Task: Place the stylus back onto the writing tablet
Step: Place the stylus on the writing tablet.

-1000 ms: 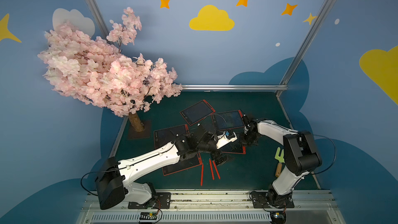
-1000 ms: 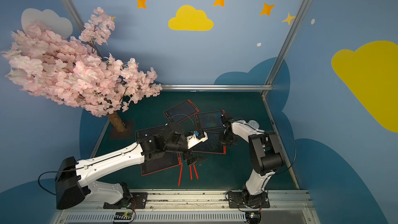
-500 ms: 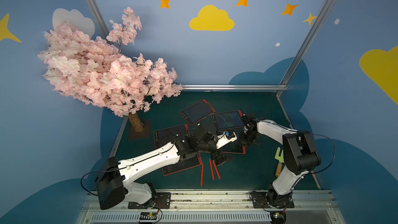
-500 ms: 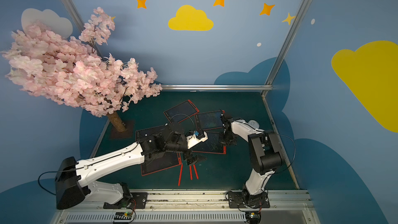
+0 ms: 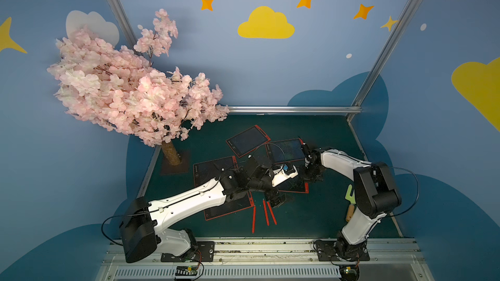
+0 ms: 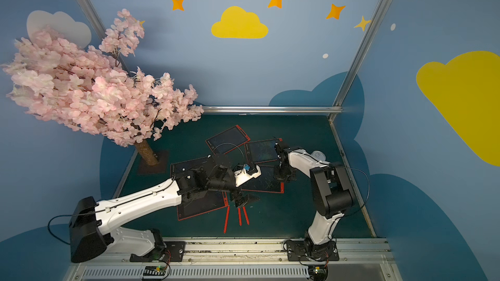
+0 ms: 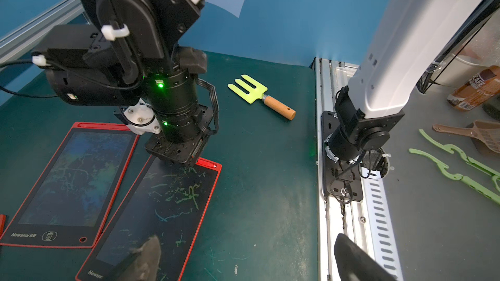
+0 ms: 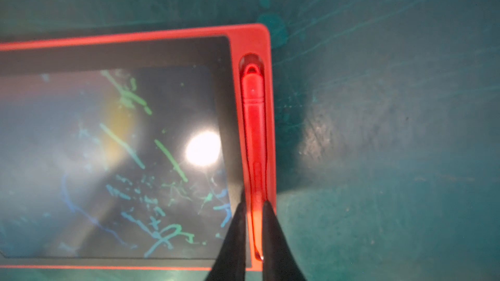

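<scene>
Two fingertips of the right gripper flank the stylus, seated in the tablet slot; jaws narrowly apart, grip unclear, as the right arm bends forward, wrist pointing down.

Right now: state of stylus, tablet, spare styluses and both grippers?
stylus, lying in the tablet's edge slot.
tablet, flat on the mat, screen scribbled.
spare styluses, three, loose on the mat.
left gripper, open, empty.
right gripper, fingertips straddling the stylus; grip unclear.
</scene>
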{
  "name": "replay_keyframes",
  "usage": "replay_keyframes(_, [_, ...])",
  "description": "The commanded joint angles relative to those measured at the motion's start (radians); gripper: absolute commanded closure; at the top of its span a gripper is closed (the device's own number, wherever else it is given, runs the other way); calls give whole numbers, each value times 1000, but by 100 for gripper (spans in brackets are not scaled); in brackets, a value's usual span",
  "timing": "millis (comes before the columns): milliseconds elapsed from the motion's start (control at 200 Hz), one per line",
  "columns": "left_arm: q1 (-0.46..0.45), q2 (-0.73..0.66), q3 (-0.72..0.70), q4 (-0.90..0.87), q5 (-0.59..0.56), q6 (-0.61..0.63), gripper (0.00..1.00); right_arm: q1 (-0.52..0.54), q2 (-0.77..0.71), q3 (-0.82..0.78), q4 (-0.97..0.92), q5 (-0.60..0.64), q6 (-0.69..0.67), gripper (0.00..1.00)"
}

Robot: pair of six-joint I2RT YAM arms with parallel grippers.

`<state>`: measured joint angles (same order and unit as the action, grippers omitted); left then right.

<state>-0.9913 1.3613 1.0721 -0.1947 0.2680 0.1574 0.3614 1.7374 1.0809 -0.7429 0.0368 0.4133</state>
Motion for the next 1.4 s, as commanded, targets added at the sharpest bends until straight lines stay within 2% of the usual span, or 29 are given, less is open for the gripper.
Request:
replay_keyframes(0, [-5,2,11,-18,0,13,1,-6,-69,31,-50,22,-47,77])
replay_keyframes(155, [-4,1,11,-18,2,13,1,-18,-82,54,-91,34,-93,61])
replay_keyframes(305, [-6,-1,9,-18,2,13,1,-28,-55,76,-115,51,-118,27])
replay_keyframes(426, [-5,-1,9,-19,-1,13,1,-33,-14,104,-135,81,-125,15])
replay_keyframes(526, [-5,-5,7,-18,-2,16,1,-36,22,127,-157,124,-126,9])
replay_keyframes(701, [-7,-7,6,-18,-7,17,1,-57,50,129,-174,164,-111,4])
replay_keyframes(1397, [-9,0,7,-17,8,13,1,-68,128,147,-174,185,-126,4])
